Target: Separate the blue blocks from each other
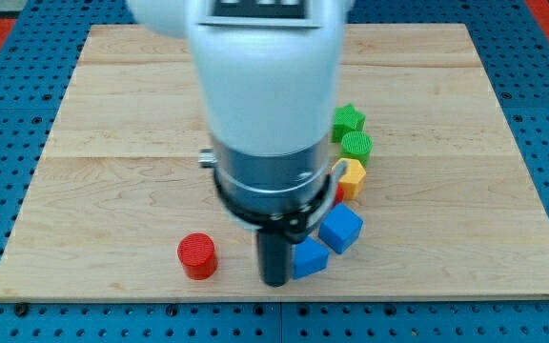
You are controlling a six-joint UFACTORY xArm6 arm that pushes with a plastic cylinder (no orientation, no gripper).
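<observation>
Two blue blocks sit near the view's bottom centre. A blue cube lies up and to the right of a second blue block, and their corners touch or nearly touch. My tip is at the end of the dark rod, right against the left side of the lower blue block. The arm's white and grey body hides the board behind it, and the dark rod hides part of the lower blue block.
A red cylinder stands to the left of my tip. Above the blue cube lie a yellow block, a sliver of a red block, a green cylinder and a green star-shaped block. The wooden board rests on a blue pegboard.
</observation>
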